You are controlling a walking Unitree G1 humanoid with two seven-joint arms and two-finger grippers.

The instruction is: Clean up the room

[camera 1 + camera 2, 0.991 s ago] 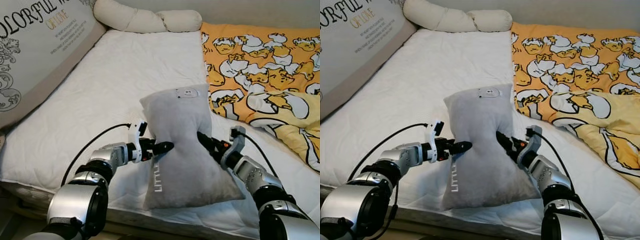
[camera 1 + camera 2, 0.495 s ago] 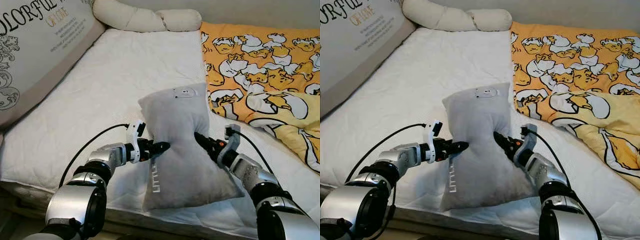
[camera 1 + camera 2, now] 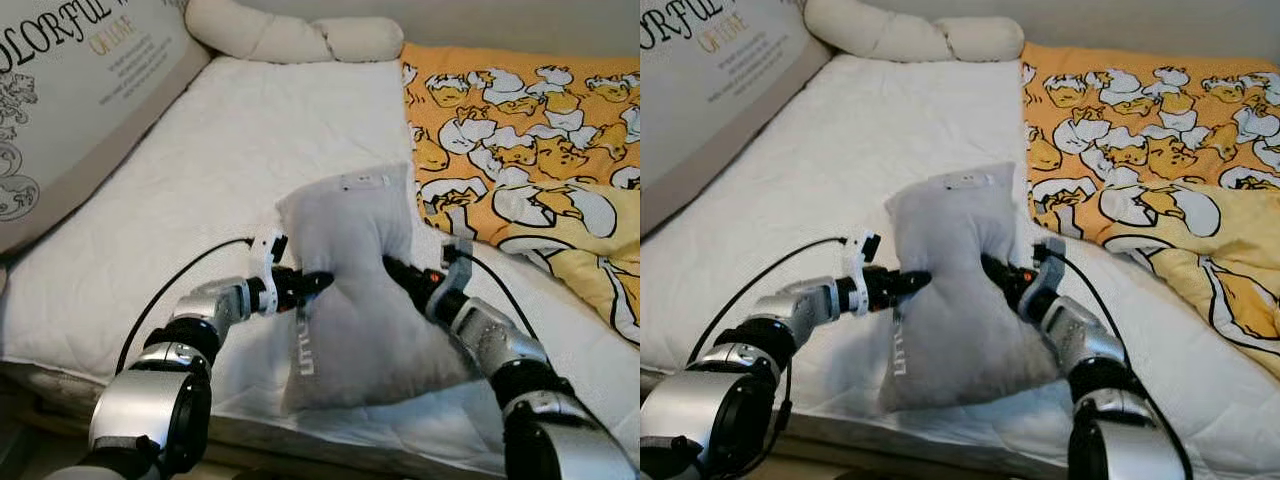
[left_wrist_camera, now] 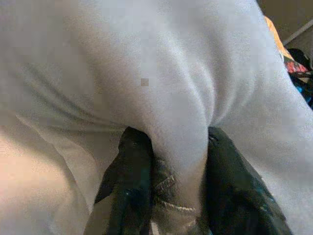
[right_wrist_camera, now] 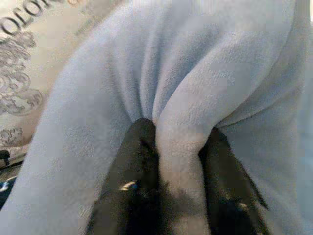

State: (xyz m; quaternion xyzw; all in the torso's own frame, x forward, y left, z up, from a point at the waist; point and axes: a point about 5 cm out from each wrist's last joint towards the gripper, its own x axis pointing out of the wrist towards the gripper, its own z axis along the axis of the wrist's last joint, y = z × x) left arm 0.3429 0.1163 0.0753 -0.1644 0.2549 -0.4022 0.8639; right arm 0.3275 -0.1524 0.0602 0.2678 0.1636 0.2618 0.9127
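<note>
Far out from the left gripper on its outer side, a large beige cushion printed with black lettering and scrollwork (image 3: pixel 70 110) leans along the edge of the white quilted mattress (image 3: pixel 200 180). Well beyond both grippers, at the head of the bed, lies a long cream bolster pillow knotted in the middle (image 3: pixel 295 38).

The left gripper (image 3: pixel 312 283) reaches in from the left side, its black fingers clamped on the left edge of the grey plush pillow with white lettering down one side (image 3: pixel 355 285). The left wrist view confirms this: a fold of grey fabric is pinched between the two fingers (image 4: pixel 129 186), detail the head views cannot resolve.

The pillow stands roughly upright between the two grippers, narrowed at the waist where they hold it, its lower edge resting on the mattress near the front of the bed. A small white label sits near its upper edge.

The right gripper (image 3: pixel 400 277) meets the pillow's right side opposite the left one. The right wrist view shows its fingers (image 5: pixel 139 161) closed on a ridge of grey fabric, with the printed cushion visible past the pillow.

Beyond the right gripper on its outer side, an orange and yellow blanket printed with white cartoon egg figures (image 3: pixel 530 150) covers the mattress, rumpled near the pillow.
</note>
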